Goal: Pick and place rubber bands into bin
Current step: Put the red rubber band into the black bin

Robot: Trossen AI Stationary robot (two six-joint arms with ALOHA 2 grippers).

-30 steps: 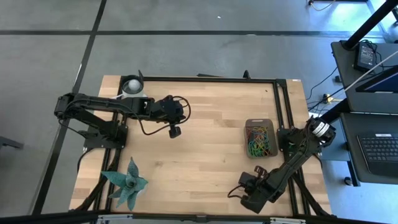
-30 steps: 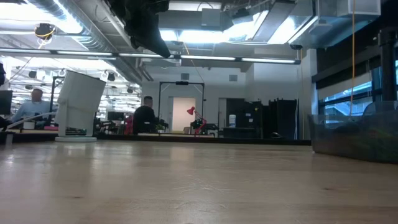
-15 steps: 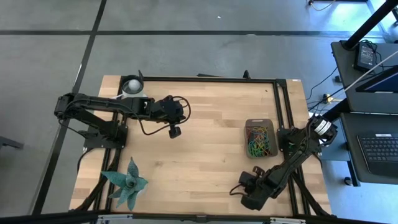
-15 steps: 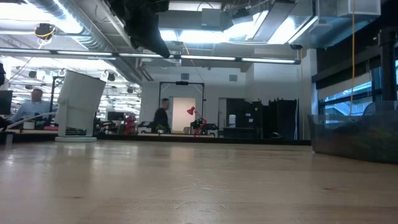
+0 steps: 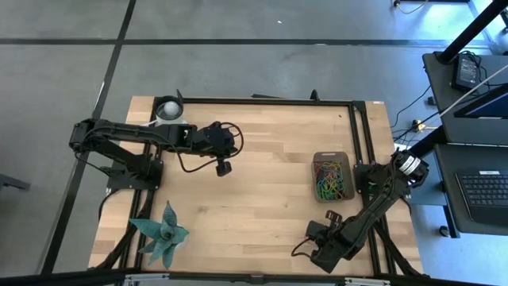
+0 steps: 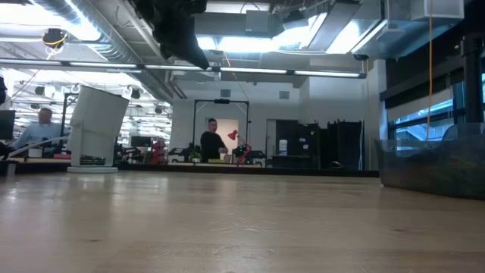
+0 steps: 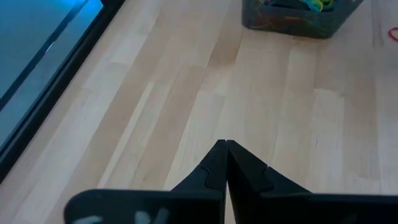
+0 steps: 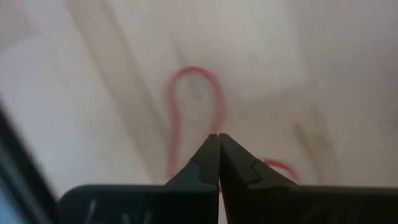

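We see the right gripper point(image 8: 218, 138) fully closed at 5 o'clock, above a red rubber band point(image 8: 194, 112) on the surface point(image 5: 254, 183); the left gripper point(image 7: 226, 144) closed, empty; the bin point(image 5: 331, 176) at 3 o'clock.

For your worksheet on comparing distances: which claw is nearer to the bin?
The right claw, at the table's near edge, is just below the bin in the high view. The left claw hangs mid-table, much farther from it.
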